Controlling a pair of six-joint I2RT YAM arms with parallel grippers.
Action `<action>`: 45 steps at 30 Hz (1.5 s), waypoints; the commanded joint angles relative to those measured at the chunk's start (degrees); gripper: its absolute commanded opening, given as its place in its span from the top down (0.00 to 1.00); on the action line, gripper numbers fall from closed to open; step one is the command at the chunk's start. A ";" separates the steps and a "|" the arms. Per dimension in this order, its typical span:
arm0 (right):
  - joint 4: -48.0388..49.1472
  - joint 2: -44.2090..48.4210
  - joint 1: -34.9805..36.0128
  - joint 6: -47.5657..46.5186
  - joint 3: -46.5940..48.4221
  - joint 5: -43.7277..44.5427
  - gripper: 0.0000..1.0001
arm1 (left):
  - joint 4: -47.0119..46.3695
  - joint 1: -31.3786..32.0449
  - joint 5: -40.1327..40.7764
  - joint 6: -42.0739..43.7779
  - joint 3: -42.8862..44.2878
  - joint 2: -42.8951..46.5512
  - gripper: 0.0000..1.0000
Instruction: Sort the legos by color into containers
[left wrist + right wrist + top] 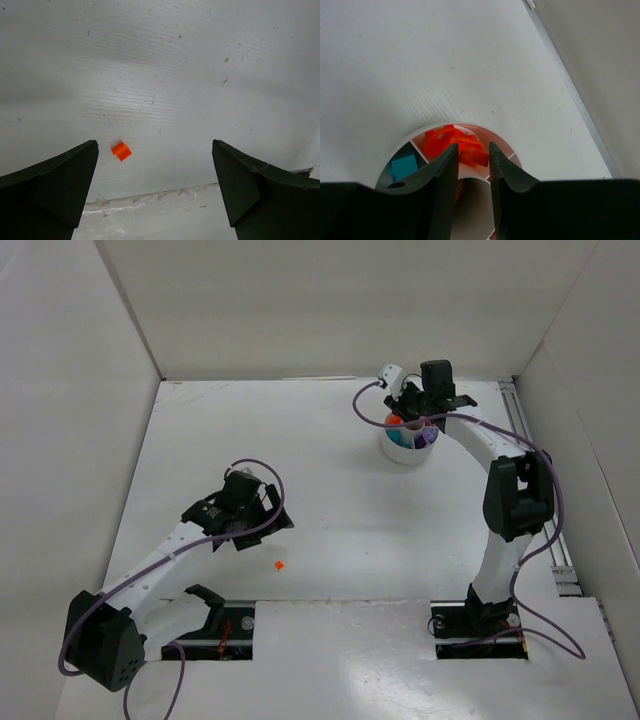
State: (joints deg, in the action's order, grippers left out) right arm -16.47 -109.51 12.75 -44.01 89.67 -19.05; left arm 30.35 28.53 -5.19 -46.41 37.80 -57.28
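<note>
Closest to the overhead camera we had the left arm's elbow (100,640), a black block down in the bottom-left corner. From there, biggest first: the white table (340,490) was boxed in by white walls (60,440) on the left, back and right, and a metal rail (545,510) ran along its right edge. Most of the surface was bare, so there was loads of open room in the middle and back-left. The left arm (160,555) lay low, reaching toward the middle. The right arm (500,490) arched up the right side toward the back.

The left gripper (154,150) hung over the table with its jaws spread wide and nothing in them. The right gripper (473,147) sat right over the dish (405,454), which stood toward the back, right of centre, clear of the rail and the walls. Its jaws were only a narrow gap apart with an orange piece (470,152) showing in that gap. Honestly, we couldn't tell if it was pinched or just lying on the orange pile (440,140) in the wedge below. A teal brick (404,166) lay in the next wedge to the left.

Smallest of all, one loose orange brick (121,150) lay on the table just ahead of the left gripper, closer to the finger on the left of the wrist view and near the edge of the raised near panel (340,650).
</note>
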 commanded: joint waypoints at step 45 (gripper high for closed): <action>0.21 44.12 -0.19 1.56 -29.29 0.77 0.48 | 2.79 19.81 14.95 -24.95 -5.02 -15.41 0.72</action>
State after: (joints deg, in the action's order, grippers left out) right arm -15.70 -66.92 12.75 -42.26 60.77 -19.00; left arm 34.54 47.94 9.43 -69.54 34.94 -71.48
